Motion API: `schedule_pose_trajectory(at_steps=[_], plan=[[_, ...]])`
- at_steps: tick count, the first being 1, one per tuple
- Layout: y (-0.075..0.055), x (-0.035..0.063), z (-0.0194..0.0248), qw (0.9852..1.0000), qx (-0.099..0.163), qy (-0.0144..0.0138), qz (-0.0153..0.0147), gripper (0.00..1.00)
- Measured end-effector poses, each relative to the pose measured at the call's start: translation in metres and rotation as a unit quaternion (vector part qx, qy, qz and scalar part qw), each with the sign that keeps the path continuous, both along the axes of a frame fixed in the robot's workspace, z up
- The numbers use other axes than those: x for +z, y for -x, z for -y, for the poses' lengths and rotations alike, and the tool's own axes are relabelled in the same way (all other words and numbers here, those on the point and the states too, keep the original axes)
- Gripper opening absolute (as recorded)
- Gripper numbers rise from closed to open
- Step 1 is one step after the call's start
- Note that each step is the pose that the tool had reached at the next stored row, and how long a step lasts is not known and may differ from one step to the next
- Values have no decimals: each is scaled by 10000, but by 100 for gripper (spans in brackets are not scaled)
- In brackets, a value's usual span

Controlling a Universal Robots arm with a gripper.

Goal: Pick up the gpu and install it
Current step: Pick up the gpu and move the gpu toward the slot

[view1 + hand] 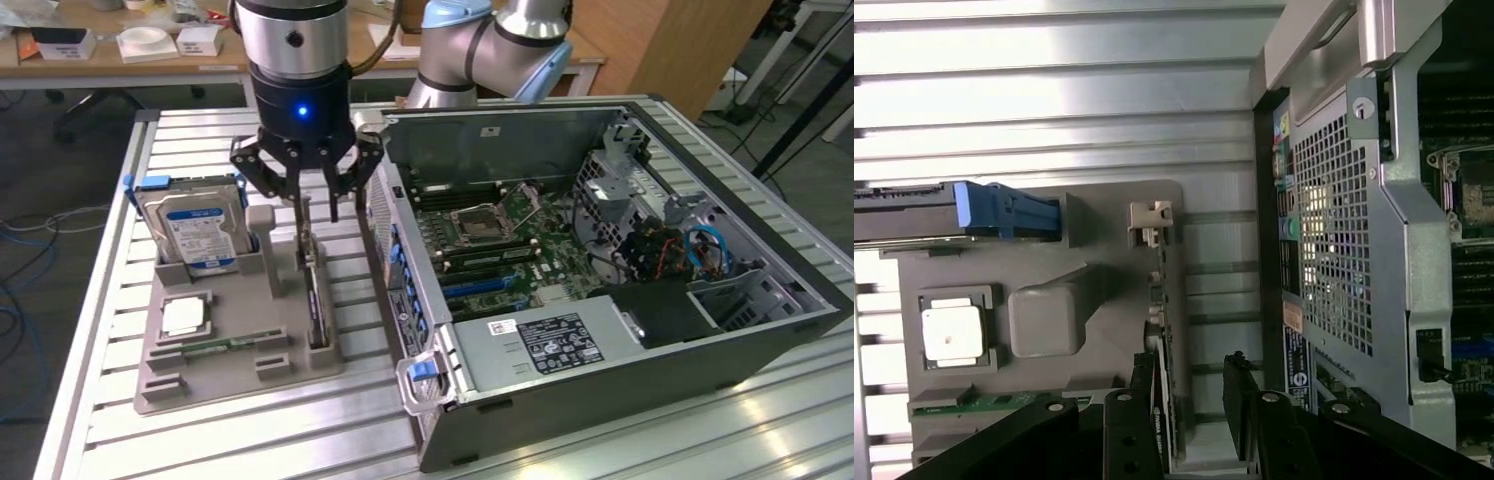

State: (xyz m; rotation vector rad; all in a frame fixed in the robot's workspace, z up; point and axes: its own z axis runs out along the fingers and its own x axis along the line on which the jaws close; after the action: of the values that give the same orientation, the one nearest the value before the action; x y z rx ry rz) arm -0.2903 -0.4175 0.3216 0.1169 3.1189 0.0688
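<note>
Near the desk's [200, 445] left edge sat the grey holder [220, 385]. Along its edge beside the open computer case [667, 350], the gpu [316, 300] stood on its long edge in a slot, upright so jaws could straddle it. Over its far end hung the end effector [331, 215], released, a jaw either side, nothing gripped.

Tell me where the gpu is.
The gpu stands on edge in the tray, on the exterior view's left of the case, just below the gripper.
</note>
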Motion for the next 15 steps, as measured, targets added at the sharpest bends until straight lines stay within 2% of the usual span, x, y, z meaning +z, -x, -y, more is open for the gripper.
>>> schedule_pose_trajectory(at_steps=[15], plan=[[21,-72,17,10000,0,0,-5,41]])
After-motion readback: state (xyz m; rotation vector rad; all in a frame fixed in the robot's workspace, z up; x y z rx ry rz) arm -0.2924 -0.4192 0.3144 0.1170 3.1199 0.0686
